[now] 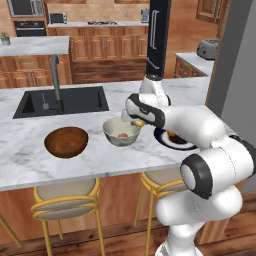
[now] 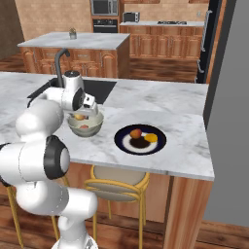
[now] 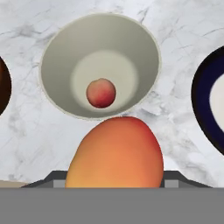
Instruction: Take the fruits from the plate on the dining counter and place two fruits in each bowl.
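Gripper (image 1: 137,121) hangs over the cream bowl (image 1: 121,132), fingers clamped on an orange-red fruit (image 3: 116,153). In the hand view that fruit sits big and close at the bottom, w/ the bowl's mouth just beyond it, so the carry looks lined up for a drop, though the fruit seems nearer the bowl's rim than dead centre. One small reddish fruit (image 3: 101,92) already lies at the bottom of the cream bowl, so this looks like no. 2 for it. The brown wood bowl (image 1: 66,142) sits to the left on the dining counter (image 1: 30,160), just beside the cream one, not touching, and I see nothing in it from here. The plate (image 2: 140,139) is to the right of the cream bowl, close by, w/ two fruits left on it: a reddish one (image 2: 135,133) and a yellow-orange one (image 2: 151,138), near each other but apart; there's also a dark patch on the plate's pale middle, can't tell what. Why the high hold: a release from above the rim lets the fruit fall in w/o the fingers knocking the bowl. My read: about halfway through. Risk: a round fruit dropped off-centre could bounce off the rim and roll on the marble.
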### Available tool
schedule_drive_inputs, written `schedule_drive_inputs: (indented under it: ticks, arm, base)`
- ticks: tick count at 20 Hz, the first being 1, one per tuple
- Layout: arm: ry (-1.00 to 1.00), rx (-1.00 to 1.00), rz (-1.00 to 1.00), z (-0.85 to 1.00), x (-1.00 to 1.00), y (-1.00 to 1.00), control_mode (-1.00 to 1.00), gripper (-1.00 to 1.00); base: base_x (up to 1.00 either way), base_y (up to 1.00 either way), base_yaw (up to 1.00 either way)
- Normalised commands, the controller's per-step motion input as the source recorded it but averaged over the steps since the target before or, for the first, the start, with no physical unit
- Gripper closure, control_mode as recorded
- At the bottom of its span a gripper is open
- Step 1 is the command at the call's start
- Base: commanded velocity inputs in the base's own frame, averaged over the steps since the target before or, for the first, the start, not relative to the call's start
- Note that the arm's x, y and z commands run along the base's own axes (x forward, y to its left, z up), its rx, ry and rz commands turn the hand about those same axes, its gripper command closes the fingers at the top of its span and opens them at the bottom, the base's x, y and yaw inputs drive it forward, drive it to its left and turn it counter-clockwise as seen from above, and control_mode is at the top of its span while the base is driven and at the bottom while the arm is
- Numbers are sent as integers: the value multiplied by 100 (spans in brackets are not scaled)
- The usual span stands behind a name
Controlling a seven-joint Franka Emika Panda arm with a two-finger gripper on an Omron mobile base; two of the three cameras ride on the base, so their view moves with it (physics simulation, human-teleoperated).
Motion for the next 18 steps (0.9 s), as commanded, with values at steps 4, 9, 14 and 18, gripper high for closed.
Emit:
schedule_drive_inputs:
  ticks: [4, 9, 14, 18]
  arm:
    - [9, -1, 5, 0, 21, 11, -100, 100]
    - [7, -1, 0, -21, 53, 1, -100, 100]
    - [0, -4, 1, -73, 42, 14, -100, 100]
    - [2, -2, 0, -51, 29, 27, -100, 100]
  base:
    - [0, 0, 0]
    - [0, 0, 0]
    - [0, 0, 0]
    - [0, 0, 0]
